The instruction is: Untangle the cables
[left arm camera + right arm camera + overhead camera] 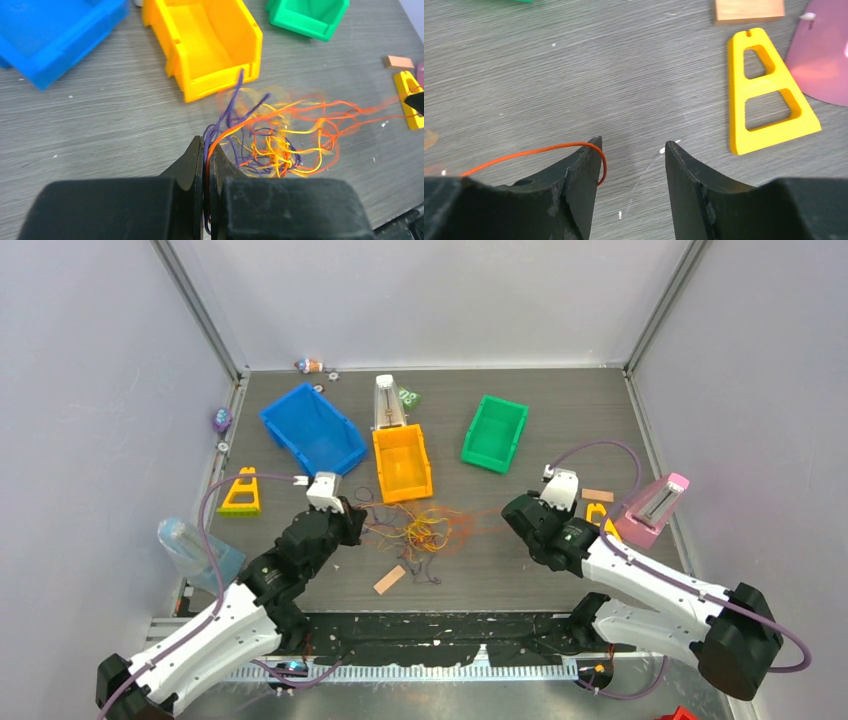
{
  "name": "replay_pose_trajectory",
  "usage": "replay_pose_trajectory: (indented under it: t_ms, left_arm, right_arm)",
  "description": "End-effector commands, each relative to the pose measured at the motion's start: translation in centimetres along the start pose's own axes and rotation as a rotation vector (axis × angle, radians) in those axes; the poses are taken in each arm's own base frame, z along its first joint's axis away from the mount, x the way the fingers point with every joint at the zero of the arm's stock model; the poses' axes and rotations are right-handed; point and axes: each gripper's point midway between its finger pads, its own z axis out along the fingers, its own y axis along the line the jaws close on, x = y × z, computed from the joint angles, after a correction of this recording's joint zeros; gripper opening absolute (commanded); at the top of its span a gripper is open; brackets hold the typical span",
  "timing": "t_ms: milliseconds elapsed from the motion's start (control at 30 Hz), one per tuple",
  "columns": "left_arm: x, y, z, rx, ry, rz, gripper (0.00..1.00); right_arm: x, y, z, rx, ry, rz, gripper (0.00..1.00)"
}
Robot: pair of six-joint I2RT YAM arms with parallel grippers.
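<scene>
Before the yellow bin [220, 82], left fingers [192, 162] pinch cables [270, 147]; right fingers [579, 177] spread wide.

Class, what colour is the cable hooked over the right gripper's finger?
Orange. The cable shows best in the right wrist view.

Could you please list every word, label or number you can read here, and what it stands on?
No text can be read in any view.
White upright wedge-shaped device behind the yellow plastic bin: any markings on its face are too small to read.
Small green object beside it: pattern too blurred to read.
Blue plastic bin, green plastic bin, yellow triangular plastic frame: no lettering visible.
</scene>
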Motion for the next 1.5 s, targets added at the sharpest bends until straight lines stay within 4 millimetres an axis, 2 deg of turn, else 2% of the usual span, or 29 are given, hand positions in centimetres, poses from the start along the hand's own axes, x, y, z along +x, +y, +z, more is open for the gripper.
replay_pose_trajectory:
  t_ms: [0,67,100,133,167,200,233,267,367,400,500,600,633,667,767,833,1000,1100,1233,1300,1333,1367,1400,1433,1467]
  left_arm:
    - [-1.4,2.0,-0.8,-0.089,-0.063,0.022,0.00]
    - [-1.1,0.6,-0.6,-0.006,-0.057,0.028,0.00]
    - [-0.7,-0.1,-0.5,0.036,-0.047,0.029,0.00]
    - [-0.7,-0.9,-0.4,0.078,-0.043,0.028,0.00]
    - [-0.5,-1.7,-0.4,0.119,-0.035,0.030,0.00]
    - [-0.3,-2.5,-0.3,0.159,-0.020,0.033,0.00]
    - [-0.3,-3.3,-0.3,0.203,-0.013,0.039,0.00]
    - [-0.3,-4.0,-0.3,0.239,-0.002,0.045,0.00]
    - [-0.8,-5.5,-0.3,0.297,0.021,0.060,0.00]
    - [-1.2,-6.1,-0.4,0.320,0.030,0.068,0.00]
    - [-2.2,-7.6,-0.7,0.383,0.037,0.097,0.00]
    - [-3.2,-8.3,-0.8,0.399,0.030,0.108,0.00]
    - [-3.6,-8.5,-1.0,0.406,0.024,0.112,0.00]
    - [-4.0,-8.8,-1.2,0.418,0.016,0.116,0.00]
    - [-5.5,-9.6,-1.9,0.450,-0.011,0.124,0.00]
    - [-6.5,-10.4,-2.4,0.481,-0.027,0.133,0.00]
    - [-9.9,-12.4,-3.9,0.552,-0.086,0.122,0.00]
    - [-12.7,-13.8,-5.0,0.598,-0.151,0.087,0.00]
    - [-15.9,-15.3,-6.4,0.651,-0.200,0.039,0.00]
    - [-17.5,-15.8,-7.1,0.666,-0.227,0.027,0.00]
    - [-18.2,-15.9,-7.5,0.669,-0.243,0.022,0.00]
    - [-18.9,-15.9,-7.8,0.667,-0.257,0.017,0.00]
    - [-19.7,-15.8,-8.2,0.664,-0.273,0.014,0.00]
    - [-20.3,-15.6,-8.4,0.651,-0.286,0.010,0.00]
    - [-21.0,-15.4,-8.6,0.637,-0.298,0.006,0.00]
  right_arm:
    - [-1.4,-2.5,0.0,0.088,-0.065,0.009,0.53]
    - [-0.9,0.3,-0.6,-0.084,-0.011,-0.034,0.56]
    - [-1.3,1.8,-0.8,-0.174,-0.028,-0.085,0.58]
    - [-1.0,3.9,-1.9,-0.320,0.000,-0.087,0.69]
    - [-1.4,5.3,-2.4,-0.413,-0.027,-0.116,0.75]
    - [-1.3,7.2,-4.2,-0.569,-0.020,-0.117,0.91]
    - [-1.6,8.5,-5.0,-0.662,-0.057,-0.121,0.97]
    - [-1.7,9.9,-6.9,-0.797,-0.062,-0.122,0.97]
    - [-2.5,12.1,-9.7,-1.000,-0.122,-0.122,0.95]
    - [-1.9,12.8,-10.3,-1.054,-0.101,-0.148,0.95]
    - [-1.1,14.9,-10.6,-1.136,-0.058,-0.198,0.95]
    - [-0.6,16.9,-10.4,-1.174,-0.047,-0.252,0.95]
    - [0.5,17.5,-10.0,-1.177,-0.019,-0.283,0.95]
    - [0.1,18.1,-10.2,-1.191,-0.044,-0.303,0.95]
    - [1.6,20.0,-9.9,-1.207,-0.044,-0.381,0.95]
    - [1.8,21.2,-9.5,-1.191,-0.057,-0.391,0.95]
    - [1.4,24.4,-7.6,-1.120,-0.103,-0.338,0.95]
    - [0.9,26.2,-8.0,-1.129,-0.136,-0.265,0.95]
    - [0.5,27.1,-8.4,-1.147,-0.156,-0.163,0.99]
    - [0.1,26.7,-8.1,-1.112,-0.152,-0.143,0.87]
    - [-0.2,26.1,-7.2,-1.049,-0.157,-0.121,0.74]
    - [0.3,25.1,-6.4,-0.992,-0.132,-0.133,0.63]
    - [0.0,24.1,-5.3,-0.910,-0.136,-0.111,0.39]
    - [0.8,22.6,-4.3,-0.838,-0.110,-0.125,0.17]
    - [0.6,21.1,-3.1,-0.741,-0.116,-0.095,0.11]
